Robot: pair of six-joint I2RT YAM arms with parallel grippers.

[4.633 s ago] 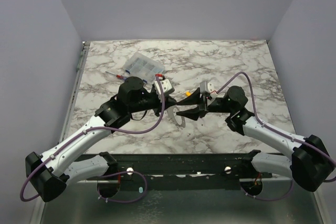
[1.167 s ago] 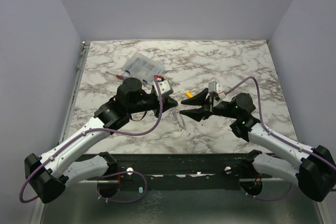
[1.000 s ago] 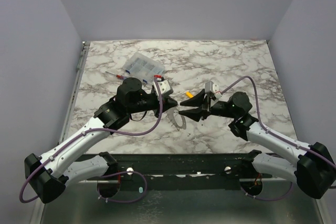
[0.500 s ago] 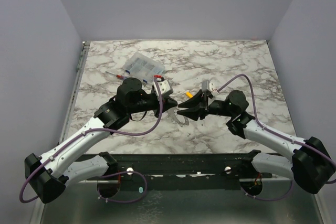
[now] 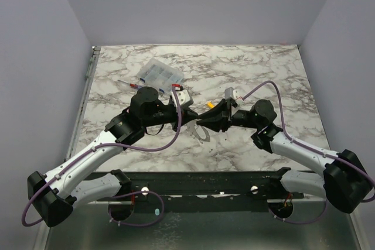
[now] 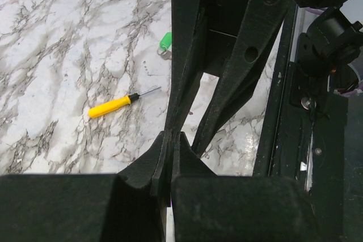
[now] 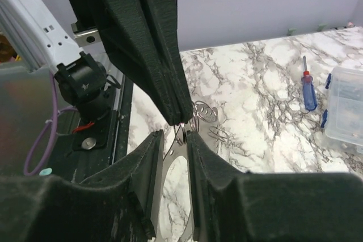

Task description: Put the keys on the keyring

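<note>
Grey keyring (image 5: 202, 139) hangs off the left jaws, which we see fully shut, pinching its thin band at their tips. Right jaws sit nose to nose with them, part open with a narrow gap, tips straddling the left tips and the band. We can't tell if they touch it, and we see nothing gripped. Only one key (image 6: 165, 42) shows: green head, lying loose on the marble surface (image 5: 263, 68), near a yellow stick (image 6: 110, 106), apart from both jaws and the keyring.
</note>
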